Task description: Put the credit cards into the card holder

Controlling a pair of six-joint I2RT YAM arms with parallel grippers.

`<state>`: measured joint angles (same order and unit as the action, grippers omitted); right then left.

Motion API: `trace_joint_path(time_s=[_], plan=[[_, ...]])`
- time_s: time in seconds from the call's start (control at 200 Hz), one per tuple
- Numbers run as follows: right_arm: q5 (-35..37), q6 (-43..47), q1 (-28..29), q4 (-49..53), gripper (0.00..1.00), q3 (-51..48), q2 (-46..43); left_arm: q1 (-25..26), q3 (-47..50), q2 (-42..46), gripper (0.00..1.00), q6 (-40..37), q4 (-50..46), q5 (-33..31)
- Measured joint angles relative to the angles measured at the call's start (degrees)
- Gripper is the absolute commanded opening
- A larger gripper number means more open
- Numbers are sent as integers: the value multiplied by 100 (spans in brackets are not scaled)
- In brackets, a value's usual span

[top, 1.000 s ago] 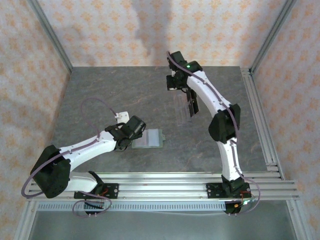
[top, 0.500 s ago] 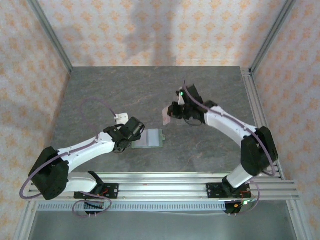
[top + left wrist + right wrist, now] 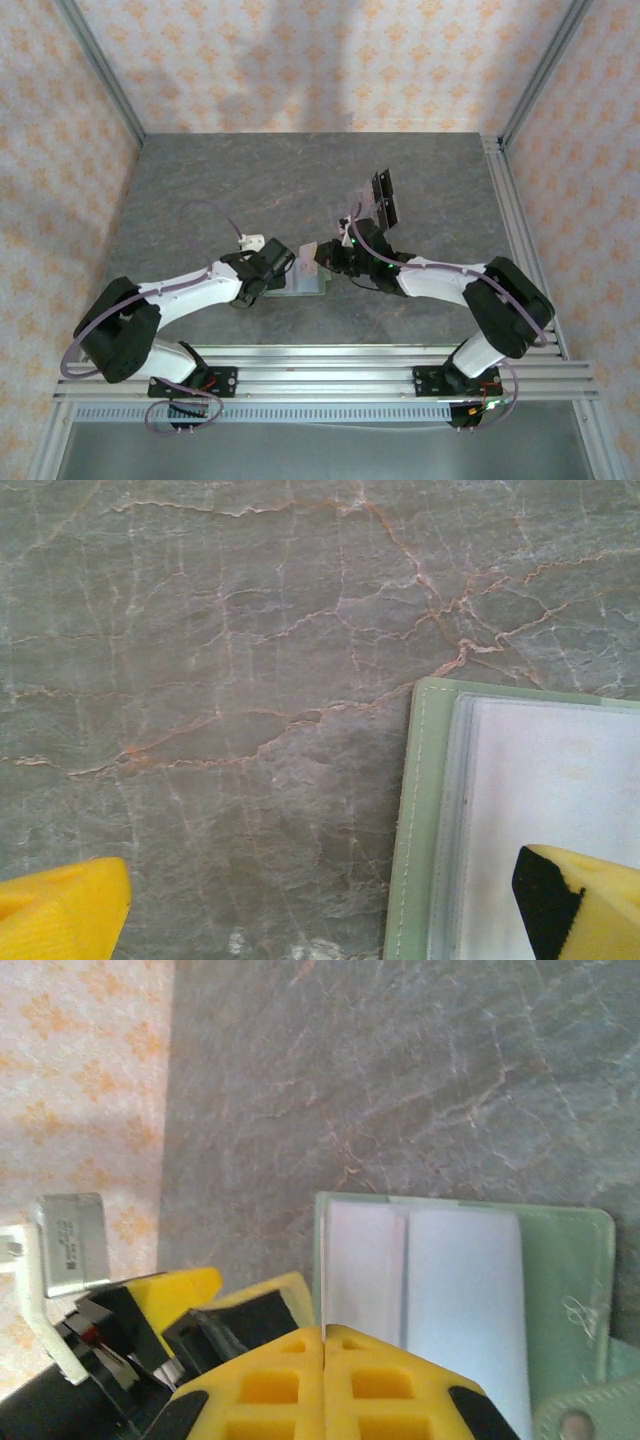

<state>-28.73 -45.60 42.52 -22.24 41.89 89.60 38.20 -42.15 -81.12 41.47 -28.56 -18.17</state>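
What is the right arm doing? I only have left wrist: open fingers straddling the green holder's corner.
Observer: Right gripper is shut on one card, edge-on, above the open card holder.
Operator: More cards left?
Observer: Yes, black cards lie on the table beyond the right arm, apart from the holder.
Operator: Arms clear?
Observer: Close. The left gripper sits at the holder's left edge, the right one just beside it; contact unclear.

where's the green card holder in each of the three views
top external: card holder lies just below the picture's middle.
left wrist: lower right corner, green border and pale inside.
right wrist: lower right, lying open.
shared landmark: the veined grey tabletop under it.
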Motion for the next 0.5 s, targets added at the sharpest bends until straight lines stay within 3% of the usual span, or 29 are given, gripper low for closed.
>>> trace_joint_path(time_s=[0.5], plan=[[-136, -192, 94, -675, 0, 35, 953, 2, 0, -459, 100, 179, 87, -2]])
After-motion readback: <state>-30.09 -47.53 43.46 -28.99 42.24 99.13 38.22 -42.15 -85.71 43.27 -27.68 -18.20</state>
